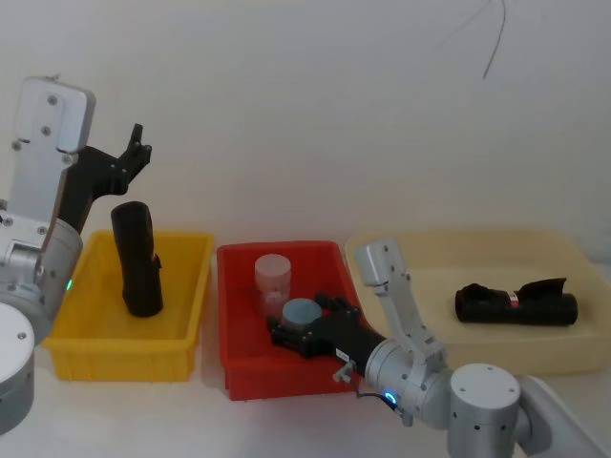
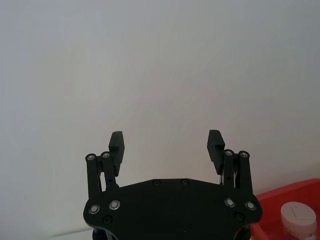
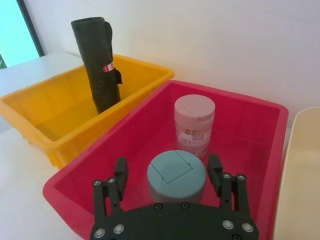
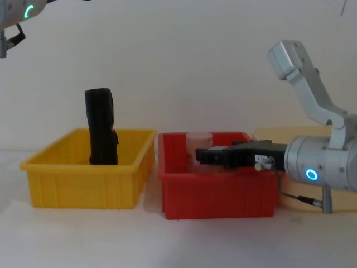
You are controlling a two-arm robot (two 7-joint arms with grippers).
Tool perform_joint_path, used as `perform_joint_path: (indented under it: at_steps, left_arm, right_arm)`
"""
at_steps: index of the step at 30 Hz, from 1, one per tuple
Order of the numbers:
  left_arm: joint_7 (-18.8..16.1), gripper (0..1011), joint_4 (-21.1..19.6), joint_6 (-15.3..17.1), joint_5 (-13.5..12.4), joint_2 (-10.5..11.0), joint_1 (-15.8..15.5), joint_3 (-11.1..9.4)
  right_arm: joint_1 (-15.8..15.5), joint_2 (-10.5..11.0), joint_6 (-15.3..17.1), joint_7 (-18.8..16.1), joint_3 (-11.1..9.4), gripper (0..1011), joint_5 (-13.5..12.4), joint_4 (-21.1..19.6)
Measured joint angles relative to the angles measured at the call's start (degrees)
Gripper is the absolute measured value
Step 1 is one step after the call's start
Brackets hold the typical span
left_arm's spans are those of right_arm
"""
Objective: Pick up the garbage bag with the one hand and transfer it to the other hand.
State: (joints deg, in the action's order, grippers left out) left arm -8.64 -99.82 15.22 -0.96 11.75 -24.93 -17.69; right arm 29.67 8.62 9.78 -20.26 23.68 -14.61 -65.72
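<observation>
Garbage bag [image 1: 136,260]: upright, yellow bin [image 1: 181,339] | left pincer [image 1: 136,151]: raised, wide open, empty | right pincer [image 1: 304,336]: open around blue-lidded jar [image 1: 303,313], red bin [image 1: 243,367]

The left gripper [image 1: 136,151] hangs high above the leftmost bin [image 1: 181,334], where the garbage bag [image 1: 136,260] stands upright well below its spread jaws. In the middle bin [image 1: 239,367], a jar [image 3: 176,176] sits between the spread jaws of the right gripper [image 3: 168,171], a second jar [image 3: 194,125] just beyond them. Another roll [image 1: 516,304] lies in the rightmost tray [image 1: 430,353], off to that gripper's right.
</observation>
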Motion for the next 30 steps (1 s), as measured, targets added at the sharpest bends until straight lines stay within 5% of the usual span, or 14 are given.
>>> perform_joint_path:
  at_steps: [13, 30]
  left_arm:
    - [0.0, 1001, 0.0, 0.0, 0.0, 0.0, 0.0, 0.0]
    - [0.0, 1001, 0.0, 0.0, 0.0, 0.0, 0.0, 0.0]
  right_arm:
    - [0.2, -0.1, -0.2, -0.1, 0.1, 654, -0.2, 0.4]
    - [0.8, 0.2, 0.0, 1.4, -1.6, 648, -0.7, -2.7]
